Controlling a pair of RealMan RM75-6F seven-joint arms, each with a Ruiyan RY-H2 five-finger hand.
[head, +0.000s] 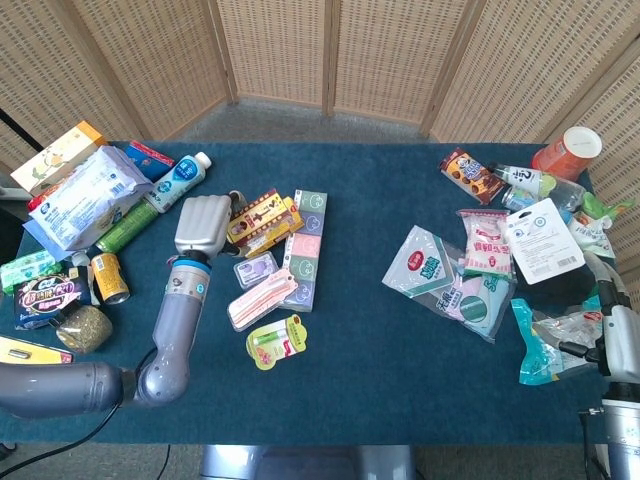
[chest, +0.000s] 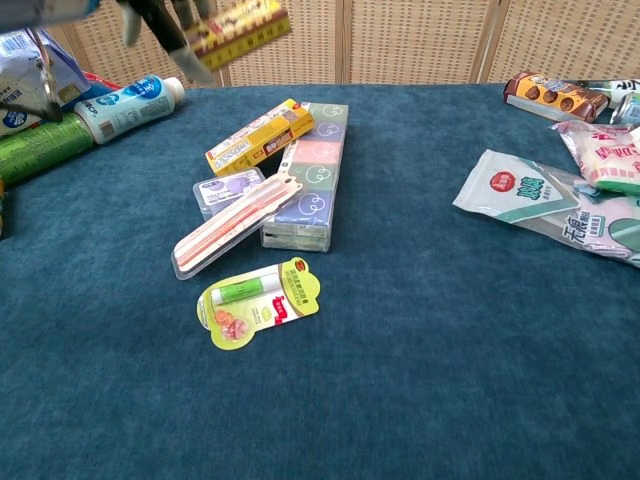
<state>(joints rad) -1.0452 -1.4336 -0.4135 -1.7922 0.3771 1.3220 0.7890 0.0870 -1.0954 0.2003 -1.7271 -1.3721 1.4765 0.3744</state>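
At the far left of the head view lay my heap of goods: a white crinkled plastic pack (head: 85, 196), a white and blue milk bottle (head: 181, 178) and a gold drink can (head: 108, 277), all close to the left edge of the dark blue felt table (head: 380, 350). My left hand (head: 204, 226) was raised left of centre, clasped around one end of a long brown and yellow cardboard box with printed figures (head: 258, 216); in the chest view that box hung at the top edge of the frame, well above the cloth. Just right of it a yellow cardboard box (chest: 260, 136) leaned on a long flat pack of pastel tissue packets (chest: 310, 175). Below them sat a small lilac clear-lidded case (chest: 227, 192), a pink toothbrush in a clear blister (chest: 235, 224) and a green and yellow lip-balm card (chest: 259, 300). Open cloth stretched across the middle and the whole lower part. Snack pouches crowded the right edge, where my right hand (head: 612, 338) showed only in part, so I could not tell its hold.
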